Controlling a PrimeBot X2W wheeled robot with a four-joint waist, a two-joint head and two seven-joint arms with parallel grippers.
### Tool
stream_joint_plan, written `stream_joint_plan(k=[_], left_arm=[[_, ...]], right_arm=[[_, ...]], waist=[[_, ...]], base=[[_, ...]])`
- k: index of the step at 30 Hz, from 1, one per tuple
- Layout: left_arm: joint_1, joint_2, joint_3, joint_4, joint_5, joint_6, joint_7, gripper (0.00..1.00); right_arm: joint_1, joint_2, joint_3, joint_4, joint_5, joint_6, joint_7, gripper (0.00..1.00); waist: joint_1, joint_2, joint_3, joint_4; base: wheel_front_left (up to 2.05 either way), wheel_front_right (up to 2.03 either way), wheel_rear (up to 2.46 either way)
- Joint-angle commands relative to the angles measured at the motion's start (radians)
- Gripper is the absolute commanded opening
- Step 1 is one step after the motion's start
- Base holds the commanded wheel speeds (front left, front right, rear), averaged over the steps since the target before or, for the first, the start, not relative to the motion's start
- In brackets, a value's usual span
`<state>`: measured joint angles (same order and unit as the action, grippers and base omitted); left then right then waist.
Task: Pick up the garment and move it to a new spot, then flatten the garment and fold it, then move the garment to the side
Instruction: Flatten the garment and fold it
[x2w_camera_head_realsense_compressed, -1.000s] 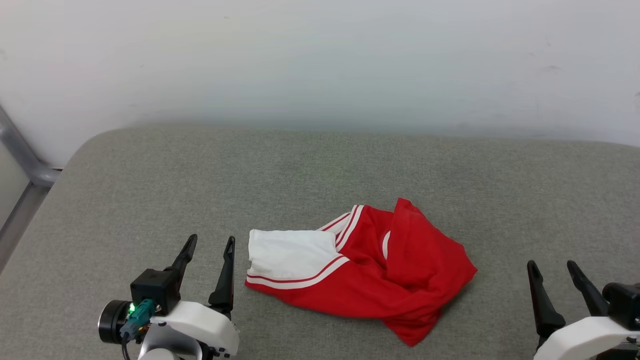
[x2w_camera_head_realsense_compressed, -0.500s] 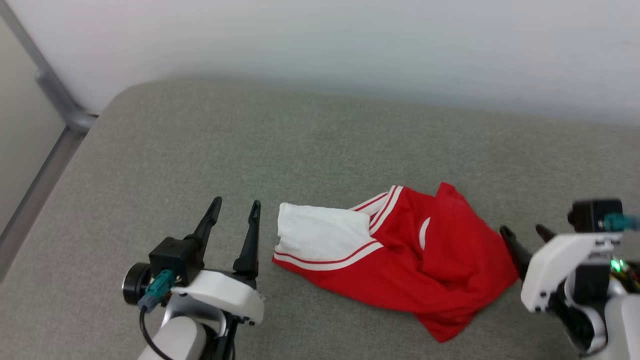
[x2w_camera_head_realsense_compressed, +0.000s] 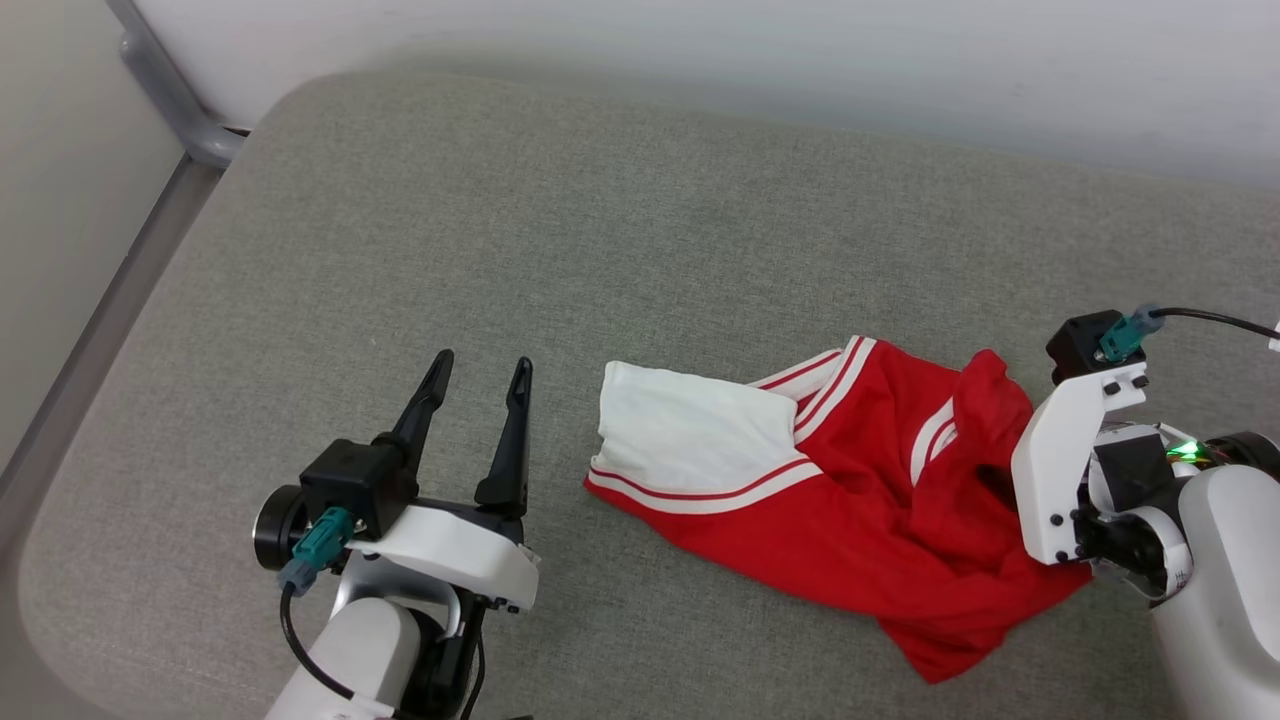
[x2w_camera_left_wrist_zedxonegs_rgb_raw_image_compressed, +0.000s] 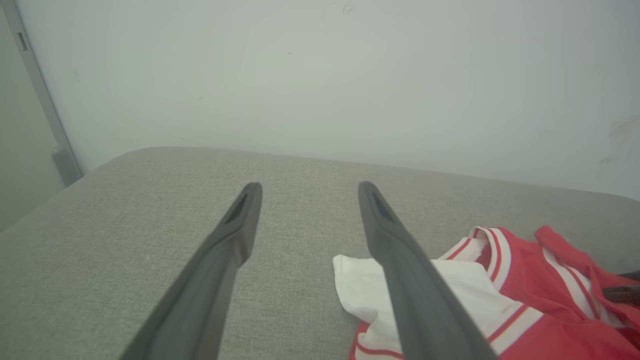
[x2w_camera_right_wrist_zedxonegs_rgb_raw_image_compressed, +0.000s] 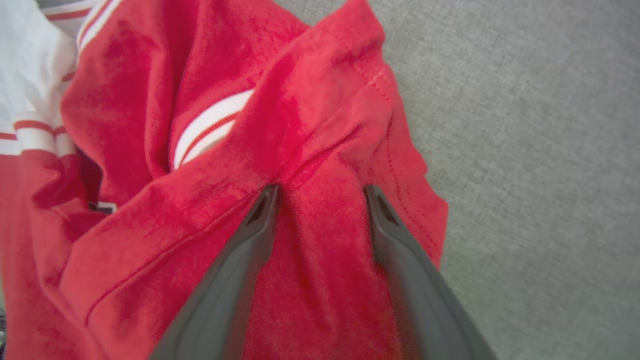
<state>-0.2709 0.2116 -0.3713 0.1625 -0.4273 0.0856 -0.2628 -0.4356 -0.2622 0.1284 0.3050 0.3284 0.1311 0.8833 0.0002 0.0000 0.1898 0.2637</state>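
The garment (x2w_camera_head_realsense_compressed: 790, 500) lies crumpled; every step remains. The right tool (x2w_camera_right_wrist_zedxonegs_rgb_raw_image_compressed: 320, 192) straddles a fold, the left tool (x2w_camera_head_realsense_compressed: 483, 360) hangs empty, both spread apart.

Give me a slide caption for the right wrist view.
Right gripper, fingers open, straddles a fold of the crumpled garment on grey cushion.

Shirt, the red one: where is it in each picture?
Head view: the shirt lies right of the middle, on the grey cushion.
Left wrist view: the shirt is in the lower right corner, to the right of the left gripper.
Right wrist view: the shirt spreads over the left and middle, under the right gripper.
Shared landmark: the white sleeve with red-striped trim.
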Motion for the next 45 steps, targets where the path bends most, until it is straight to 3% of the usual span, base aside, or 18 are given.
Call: stream_joint_plan(k=[1, 8, 13, 21, 27, 28, 29, 30, 31, 38, 45], left_arm=[[0.007, -0.006, 0.01, 0.003, 0.007, -0.006, -0.002, 1.0], [0.047, -0.005, 0.051, 0.021, 0.032, -0.023, -0.002, 1.0], [0.081, 0.005, 0.073, 0.028, 0.04, -0.02, -0.002, 1.0], [0.137, 0.023, 0.089, 0.029, 0.033, -0.007, 0.001, 1.0], [0.168, 0.028, 0.086, 0.026, 0.023, 0.002, 0.014, 1.0], [0.171, 0.028, 0.085, 0.025, 0.021, 0.002, 0.018, 1.0], [0.173, 0.03, 0.085, 0.024, 0.021, 0.004, 0.019, 1.0], [0.178, 0.03, 0.084, 0.024, 0.02, 0.004, 0.021, 1.0], [0.182, 0.03, 0.082, 0.022, 0.021, 0.006, 0.023, 1.0], [0.206, 0.041, 0.073, 0.024, 0.016, 0.01, 0.037, 1.0], [0.213, 0.05, 0.072, 0.017, 0.016, 0.022, 0.046, 1.0]], right_arm=[[-0.018, -0.008, 0.002, 0.009, 0.004, -0.001, 0.003, 0.0], [-0.013, -0.014, -0.026, -0.039, 0.008, -0.001, -0.059, 0.0], [0.085, -0.004, -0.134, -0.182, -0.022, -0.001, -0.11, 0.0], [0.425, 0.144, -0.378, -0.374, -0.075, -0.001, -0.108, 0.0], [0.65, 0.21, -0.413, -0.35, -0.034, -0.001, -0.114, 0.0], [0.674, 0.212, -0.402, -0.333, -0.005, -0.001, -0.128, 0.04], [0.688, 0.212, -0.392, -0.313, 0.023, -0.001, -0.148, 0.36], [0.693, 0.213, -0.382, -0.302, 0.034, -0.001, -0.186, 0.94], [0.69, 0.212, -0.38, -0.289, 0.048, -0.001, -0.233, 1.0], [0.636, 0.212, -0.36, -0.263, 0.033, -0.001, -0.607, 1.0], [0.578, 0.212, -0.327, -0.314, -0.097, -0.001, -0.833, 1.0]], waist=[[-0.0002, 0.0, -0.002, -0.002], [-0.0002, 0.0, -0.044, -0.043], [-0.0002, 0.0, -0.085, -0.087], [-0.0002, 0.0, -0.136, -0.142], [-0.0002, 0.0, -0.155, -0.155], [-0.0002, 0.0, -0.156, -0.157], [-0.0002, 0.0, -0.157, -0.158], [-0.0002, 0.0, -0.16, -0.159], [-0.0002, 0.0, -0.163, -0.16], [-0.0002, 0.0, -0.192, -0.159], [-0.0002, 0.0, -0.209, -0.152]], base=[[0.0, 0.0, 0.0], [0.0, 0.0, 0.0], [0.0, 0.0, 0.0], [0.0, 0.0, 0.0], [0.0, 0.0, 0.0], [0.0, 0.0, 0.0], [0.0, 0.0, 0.0], [0.0, 0.0, 0.0], [0.0, 0.0, 0.0], [0.0, 0.0, 0.0], [0.0, 0.0, 0.0]])
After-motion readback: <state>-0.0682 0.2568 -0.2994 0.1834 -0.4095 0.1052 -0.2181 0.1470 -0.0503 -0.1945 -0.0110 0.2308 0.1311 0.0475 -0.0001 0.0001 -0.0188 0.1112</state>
